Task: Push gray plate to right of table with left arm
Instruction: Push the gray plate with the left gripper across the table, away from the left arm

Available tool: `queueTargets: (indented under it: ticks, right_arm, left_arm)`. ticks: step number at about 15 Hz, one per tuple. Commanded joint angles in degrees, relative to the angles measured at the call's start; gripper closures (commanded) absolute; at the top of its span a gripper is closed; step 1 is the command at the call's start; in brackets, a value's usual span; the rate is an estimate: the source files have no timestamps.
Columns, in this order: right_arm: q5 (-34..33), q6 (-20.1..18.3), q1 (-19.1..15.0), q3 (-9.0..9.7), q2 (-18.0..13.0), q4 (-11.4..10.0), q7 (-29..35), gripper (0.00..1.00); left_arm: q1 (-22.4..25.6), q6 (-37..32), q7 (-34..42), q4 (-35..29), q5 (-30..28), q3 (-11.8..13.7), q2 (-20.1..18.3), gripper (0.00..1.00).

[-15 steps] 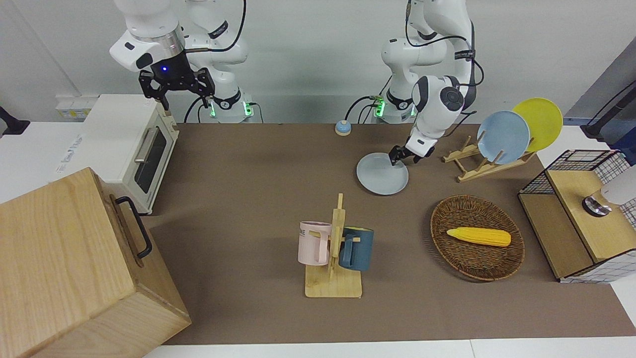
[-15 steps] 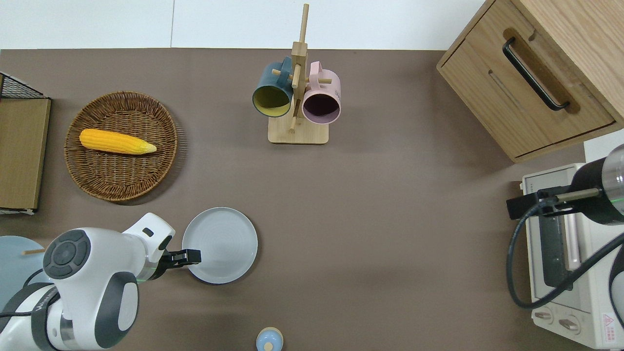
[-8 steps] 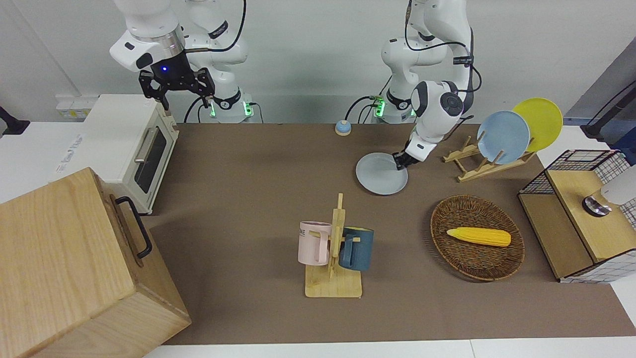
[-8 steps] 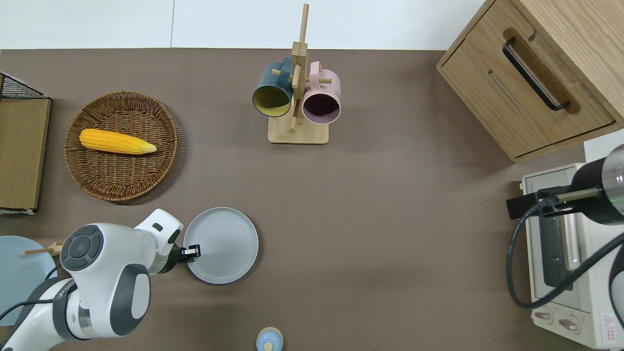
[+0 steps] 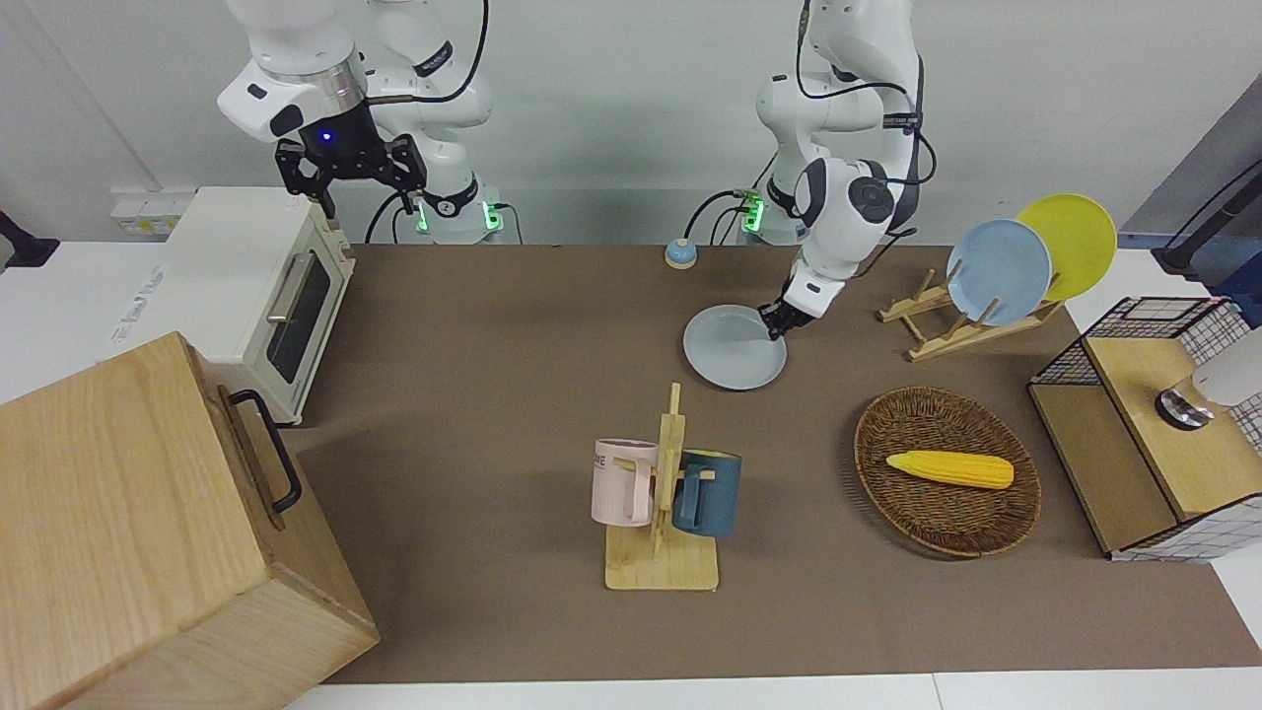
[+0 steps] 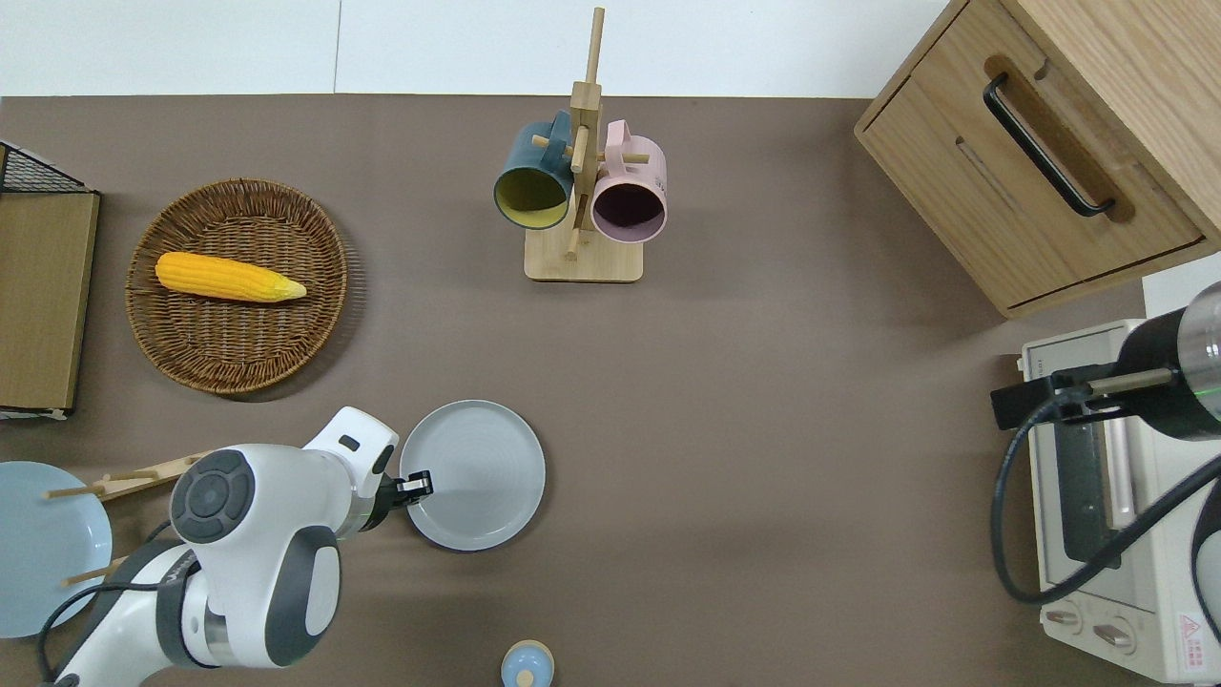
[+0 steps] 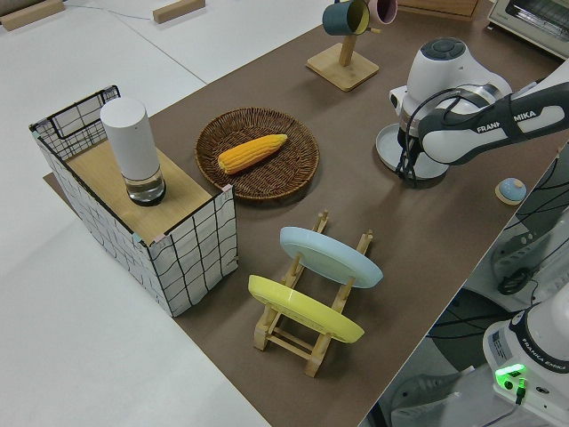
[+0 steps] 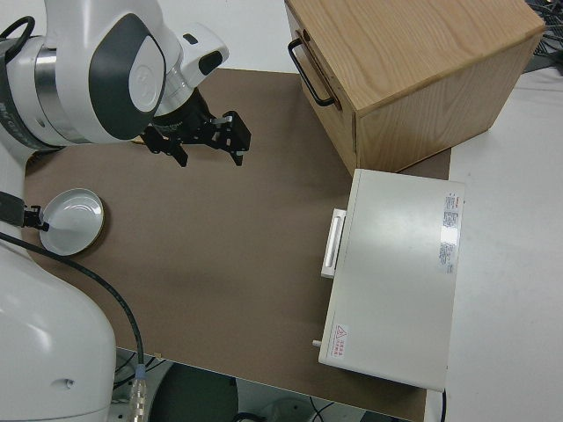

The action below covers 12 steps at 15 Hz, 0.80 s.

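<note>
1. Over the last second I have seen the gray plate (image 6: 473, 474) slide toward the right arm's end of the worktop (image 6: 763, 401), with the left gripper (image 6: 416, 484) following against its rim.
2. I judge the push is underway but early: the plate is not yet halfway along the worktop.
3. I cannot tell whether the left jaws are clenched or released; the right arm is parked, jaws spread.
4. The plate lies flat and empty, round and pale gray with a low rim, nearer the robots than the mug rack (image 6: 579, 181).
</note>
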Motion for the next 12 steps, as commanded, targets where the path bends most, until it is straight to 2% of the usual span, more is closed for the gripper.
queueTargets:
  ticks: [1,6,12]
  right_arm:
    - [-0.5,-0.8,-1.4,1.09,-0.6,0.0,-0.5,0.005]
    - [-0.5,-0.9,-1.4,1.09,-0.6,0.0,-0.5,0.005]
    - [-0.5,-0.8,-1.4,1.09,-0.6,0.0,-0.5,0.005]
  left_arm:
    - [-7.9,5.2,-8.9,1.6,-1.2,0.1,5.5,1.0]
    - [-19.8,11.5,-20.8,5.8,-3.4,0.0,10.8,1.0]
    - [-26.8,11.7,-28.8,11.7,-3.4,0.0,14.6,1.0]
